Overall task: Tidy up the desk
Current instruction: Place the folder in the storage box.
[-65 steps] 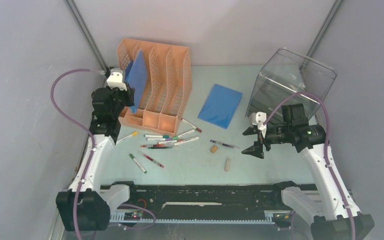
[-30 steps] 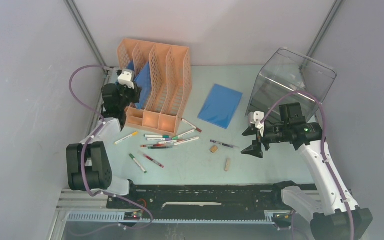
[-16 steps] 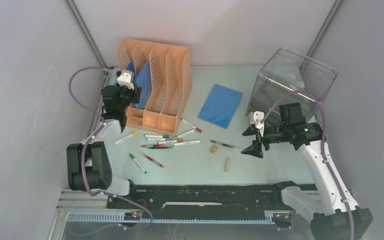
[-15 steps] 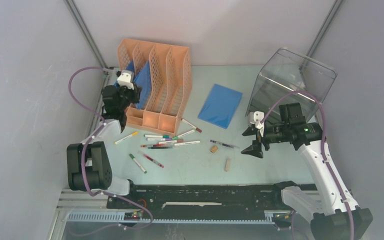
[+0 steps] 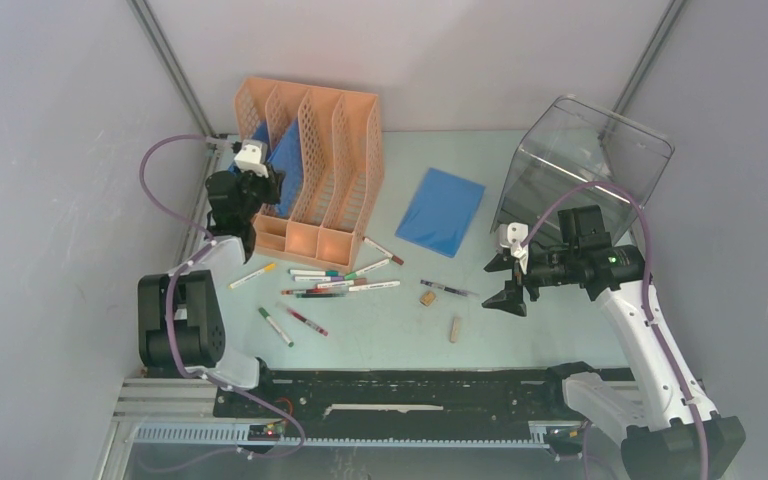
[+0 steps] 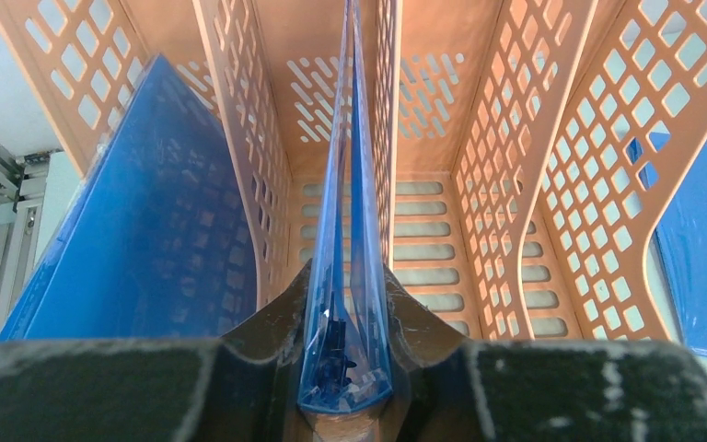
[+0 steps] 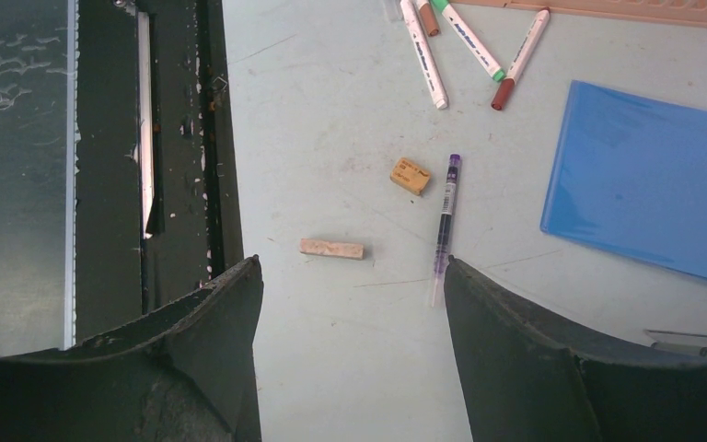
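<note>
Unsorted pens lie on the desk's front half beside the right gripper, which is wide open and empty; a loose folder waits farther back. At the far left corner the left gripper pinches a blue folder upright in the rack.

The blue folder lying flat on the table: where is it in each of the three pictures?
Top external: the flat blue folder lies between the orange file rack and the clear box.
Left wrist: at the right edge, beyond the rack's outer wall.
Right wrist: upper right.
Shared landmark: the orange file rack, filling the left wrist view, a strip along the right wrist view's top edge.
</note>
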### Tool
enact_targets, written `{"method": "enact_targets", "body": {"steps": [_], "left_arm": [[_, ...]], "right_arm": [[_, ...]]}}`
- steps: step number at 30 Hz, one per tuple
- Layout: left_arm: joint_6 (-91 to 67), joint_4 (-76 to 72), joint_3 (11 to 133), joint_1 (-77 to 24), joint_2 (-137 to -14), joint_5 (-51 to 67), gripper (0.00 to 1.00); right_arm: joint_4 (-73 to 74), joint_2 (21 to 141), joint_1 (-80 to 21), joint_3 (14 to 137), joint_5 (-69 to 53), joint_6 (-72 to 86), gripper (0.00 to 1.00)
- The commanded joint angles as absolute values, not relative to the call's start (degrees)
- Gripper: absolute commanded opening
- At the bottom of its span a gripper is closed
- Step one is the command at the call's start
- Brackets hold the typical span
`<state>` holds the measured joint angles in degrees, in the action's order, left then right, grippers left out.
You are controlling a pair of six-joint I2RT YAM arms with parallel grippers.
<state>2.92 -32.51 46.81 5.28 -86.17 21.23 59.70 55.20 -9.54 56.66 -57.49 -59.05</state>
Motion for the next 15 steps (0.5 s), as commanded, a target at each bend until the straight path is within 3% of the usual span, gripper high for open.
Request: {"method": "enact_targets", "body": {"steps": [1,15], "left_arm": [[1.31,-38.49,46.26,5.66,-86.71,21.34,0.03],[-0.83,-38.54,43.69,5.76,-84.99,18.77,0.33]], "right_arm": [[59.04,55.02,-10.03,56.68,-57.87,-59.63,0.79],[59.14,55.01,-10.02,56.67,-57.85,-59.75,0.79]]}}
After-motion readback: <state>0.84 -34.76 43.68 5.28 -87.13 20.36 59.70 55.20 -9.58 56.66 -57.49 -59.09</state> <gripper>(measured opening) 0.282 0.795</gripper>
